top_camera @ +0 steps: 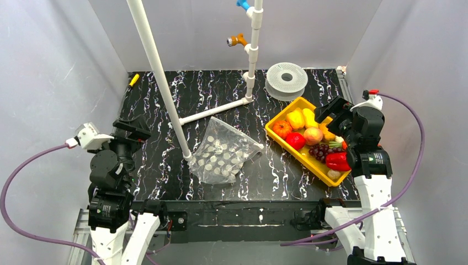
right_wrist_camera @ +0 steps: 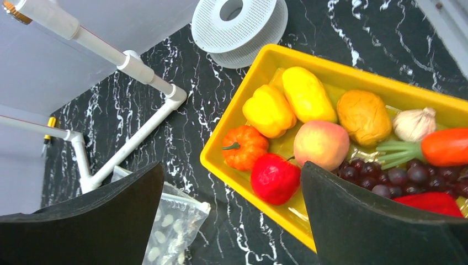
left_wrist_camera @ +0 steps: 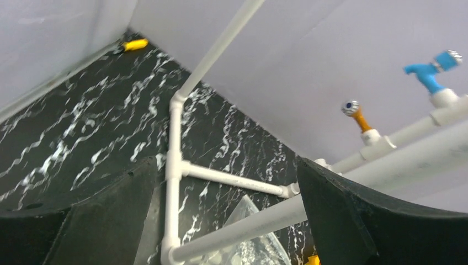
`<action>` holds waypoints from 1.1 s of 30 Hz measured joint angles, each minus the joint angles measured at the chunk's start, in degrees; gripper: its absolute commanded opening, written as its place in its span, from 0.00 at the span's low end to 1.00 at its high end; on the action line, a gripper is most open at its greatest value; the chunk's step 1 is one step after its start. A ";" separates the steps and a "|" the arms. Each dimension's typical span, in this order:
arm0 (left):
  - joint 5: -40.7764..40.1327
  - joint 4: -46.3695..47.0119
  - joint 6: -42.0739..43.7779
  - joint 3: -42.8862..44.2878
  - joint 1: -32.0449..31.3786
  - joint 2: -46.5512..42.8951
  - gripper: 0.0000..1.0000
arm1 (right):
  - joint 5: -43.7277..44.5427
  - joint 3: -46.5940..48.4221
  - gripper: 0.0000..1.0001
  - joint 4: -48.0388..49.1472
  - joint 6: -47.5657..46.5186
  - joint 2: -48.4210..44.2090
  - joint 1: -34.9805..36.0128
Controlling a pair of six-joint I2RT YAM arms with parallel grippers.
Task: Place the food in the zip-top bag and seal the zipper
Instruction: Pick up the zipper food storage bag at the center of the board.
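The food lies in a yellow tray (top_camera: 301, 158) at the right: a yellow pepper (right_wrist_camera: 269, 110), an orange pumpkin (right_wrist_camera: 243, 146), a red fruit (right_wrist_camera: 274, 178), a peach (right_wrist_camera: 321, 144), purple grapes (right_wrist_camera: 386, 176) and a red pepper (top_camera: 336, 161). The clear dotted zip-top bag (top_camera: 223, 152) lies flat mid-table and looks empty. Its whitish zipper (right_wrist_camera: 176, 196) faces the tray. My right gripper (top_camera: 333, 110) hangs open above the tray, holding nothing. My left gripper (top_camera: 132, 127) is open and empty at the left, well apart from the bag (left_wrist_camera: 259, 248).
A white PVC pipe frame (top_camera: 160, 77) leans over the table left of the bag, with orange (top_camera: 237, 40) and blue taps on its upright. A white spool (top_camera: 286, 80) lies behind the tray. A yellow screwdriver (top_camera: 133, 79) lies at the far left corner.
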 measured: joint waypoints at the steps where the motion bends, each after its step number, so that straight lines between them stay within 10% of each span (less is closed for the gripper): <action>1: -1.52 -2.36 -1.98 0.13 -0.24 -0.31 0.98 | -0.04 -0.15 1.00 -0.22 0.86 0.00 0.00; 9: 4.49 -11.84 0.22 1.69 -1.94 0.86 0.98 | -6.84 -0.61 1.00 -0.90 1.58 0.70 0.00; 18: 28.87 -14.30 10.00 2.25 -4.58 2.87 0.98 | -20.16 -0.51 1.00 0.28 -1.87 5.12 1.64; 25: 56.43 -15.32 14.97 0.97 -5.17 7.26 0.98 | -21.61 0.87 1.00 0.33 -2.84 19.08 21.16; 33: 68.76 -8.91 9.87 -8.43 -11.38 13.14 0.98 | -21.58 -17.12 1.00 12.51 9.20 20.37 28.25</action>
